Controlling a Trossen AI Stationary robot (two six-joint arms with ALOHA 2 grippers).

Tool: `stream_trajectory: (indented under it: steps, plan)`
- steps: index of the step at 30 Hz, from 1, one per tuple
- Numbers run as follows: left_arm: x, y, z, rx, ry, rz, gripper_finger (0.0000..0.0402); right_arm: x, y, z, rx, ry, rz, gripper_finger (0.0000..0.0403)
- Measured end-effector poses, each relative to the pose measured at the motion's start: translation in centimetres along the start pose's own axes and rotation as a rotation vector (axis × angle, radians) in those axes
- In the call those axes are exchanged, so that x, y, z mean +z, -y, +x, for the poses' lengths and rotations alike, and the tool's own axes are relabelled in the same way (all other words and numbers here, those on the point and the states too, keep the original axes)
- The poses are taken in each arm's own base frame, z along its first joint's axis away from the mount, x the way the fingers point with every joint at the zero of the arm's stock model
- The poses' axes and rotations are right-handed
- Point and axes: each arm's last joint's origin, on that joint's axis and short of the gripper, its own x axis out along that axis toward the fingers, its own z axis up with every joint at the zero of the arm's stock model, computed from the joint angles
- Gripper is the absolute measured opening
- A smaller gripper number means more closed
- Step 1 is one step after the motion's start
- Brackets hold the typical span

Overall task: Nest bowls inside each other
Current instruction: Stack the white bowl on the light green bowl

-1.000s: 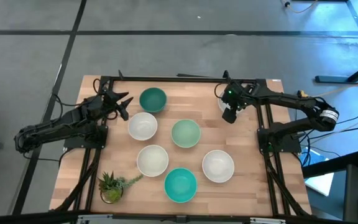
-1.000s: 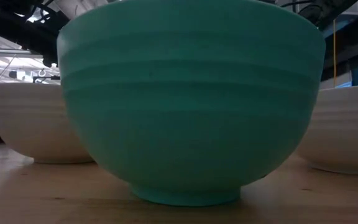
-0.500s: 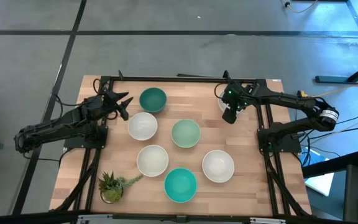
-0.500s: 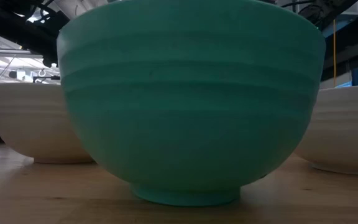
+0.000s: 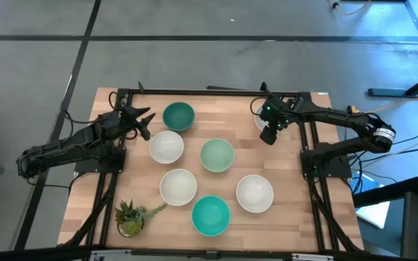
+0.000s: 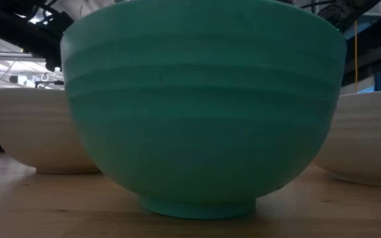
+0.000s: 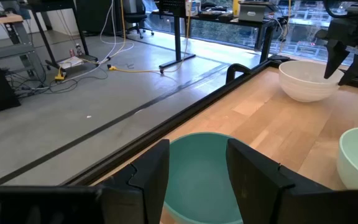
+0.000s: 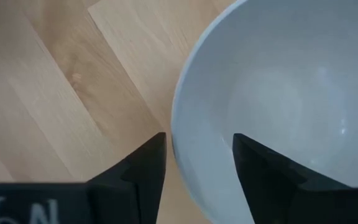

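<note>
All bowls sit empty; the right end effector (image 8: 194, 168), fingers spread, straddles a white bowl's (image 8: 278, 93) rim.

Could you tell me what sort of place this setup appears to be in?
Probably a robotics lab or workshop: a wooden table on bare concrete floor, loose cables trailing across it, and desks with equipment behind.

Overhead layout of the bench (image 5: 296, 217). Far row: one bowl (image 5: 178, 115) just beside the left end effector (image 5: 146, 124); another bowl (image 8: 291, 93) at the far right, under the right end effector (image 5: 269, 133), whose open fingers straddle its rim. Middle: two bowls (image 5: 166, 146) (image 5: 216, 155) side by side. Near row: three bowls (image 5: 178, 186) (image 5: 210, 214) (image 5: 254, 193), with a potted plant (image 5: 130, 216) at the near left corner.
</note>
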Motion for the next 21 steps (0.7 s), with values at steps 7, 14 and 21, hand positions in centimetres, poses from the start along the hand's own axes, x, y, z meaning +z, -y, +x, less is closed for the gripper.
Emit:
stream_trajectory:
  steps: [7, 14, 21]
  plan:
    - [0.0, 0.0, 0.0, 0.0, 0.0, 0.0, 0.0154, 0.1, 0.0, 0.6, 0.0, -0.03, 0.0, 0.0185]
    - [-0.3, 0.0, 0.0, 0.002, -0.033, 0.009, 0.0154, 0.3, 0.0, 1.3, -0.005, -0.037, -0.026, 0.0184]
    - [-0.5, 0.0, 0.0, 0.004, -0.048, -0.005, 0.0154, 0.6, 0.0, 1.3, -0.008, -0.013, -0.026, 0.0137]
